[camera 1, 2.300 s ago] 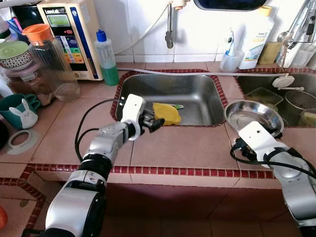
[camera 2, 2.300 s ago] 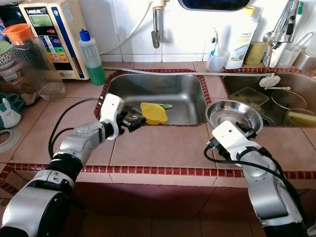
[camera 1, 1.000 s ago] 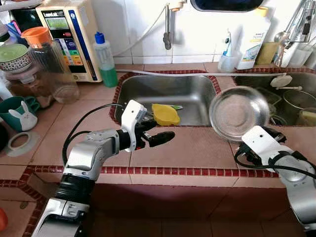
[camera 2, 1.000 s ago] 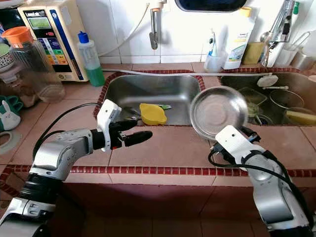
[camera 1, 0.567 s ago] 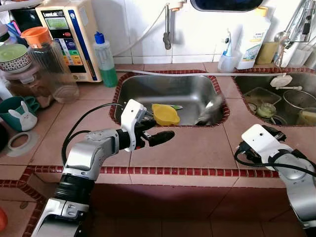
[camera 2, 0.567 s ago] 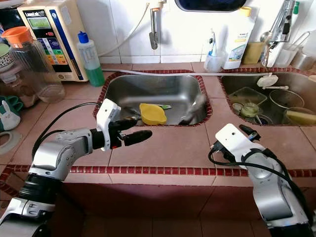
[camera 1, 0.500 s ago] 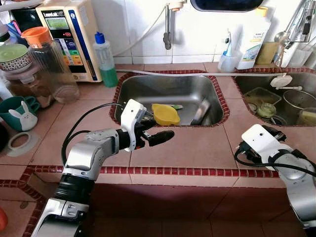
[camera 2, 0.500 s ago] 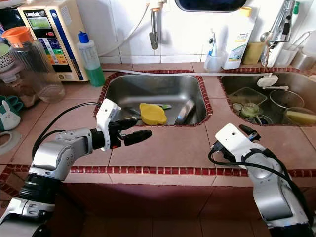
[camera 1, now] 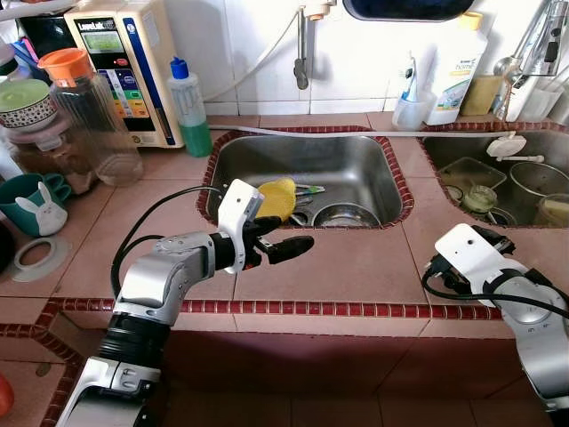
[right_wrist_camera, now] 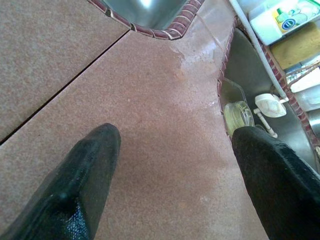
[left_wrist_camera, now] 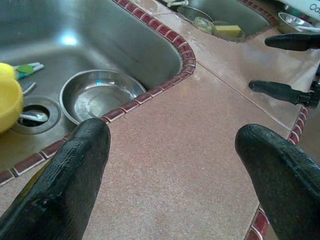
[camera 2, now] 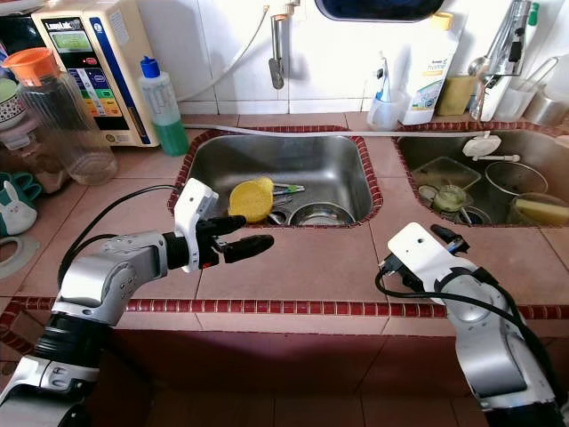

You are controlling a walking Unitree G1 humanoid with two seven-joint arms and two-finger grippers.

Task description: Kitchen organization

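A steel bowl (camera 1: 345,214) lies upright on the floor of the left sink (camera 1: 356,160), also seen as the bowl (left_wrist_camera: 100,95) in the left wrist view. A yellow round lid (camera 1: 277,197) leans on edge by the drain, near the sink's front left wall. My left gripper (camera 1: 289,235) hovers open and holds nothing, over the counter tiles just in front of that sink. My right gripper (right_wrist_camera: 175,165) is open too, low over the counter between the two sinks, and its fingers (left_wrist_camera: 280,92) stand well apart.
The right sink (camera 2: 427,147) holds a clear container, a small jar and a sponge. A green soap bottle (camera 1: 190,105), a water machine (camera 1: 124,62) and an orange-capped pitcher (camera 1: 93,116) stand at the back left. A rabbit mug (camera 1: 36,200) sits far left.
The steel bowl left my right gripper, tumbled into the left sink and settled flat. The yellow lid was knocked leftward onto its edge. My left arm moved sideways and slightly up; my right arm barely moved.
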